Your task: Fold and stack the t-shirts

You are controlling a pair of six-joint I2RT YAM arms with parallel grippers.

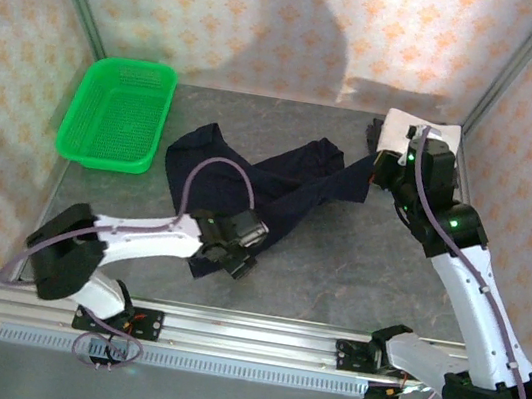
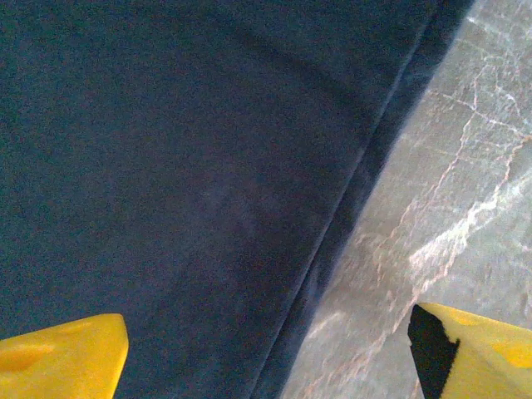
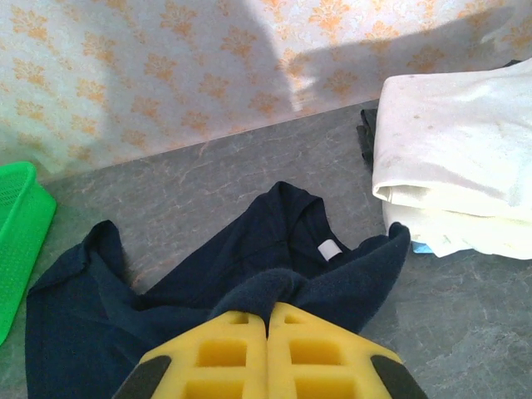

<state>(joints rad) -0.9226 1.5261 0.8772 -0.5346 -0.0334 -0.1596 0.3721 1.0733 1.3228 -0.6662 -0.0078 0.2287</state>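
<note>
At the clamped right hand [image 3: 268, 316], bunched navy t-shirt [image 3: 116, 316] fold

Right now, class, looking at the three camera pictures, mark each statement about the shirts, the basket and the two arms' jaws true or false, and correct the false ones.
1. A t-shirt lies in the green basket. False: no shirt is in it.
2. The white t-shirt sits folded near the back wall. True.
3. The right arm's jaws are shut on the navy t-shirt. True.
4. The left arm's jaws are closed tight. False: they stand wide apart over the navy t-shirt's edge.
5. The navy t-shirt is stacked on the white t-shirt. False: it lies unfolded on the table.
</note>
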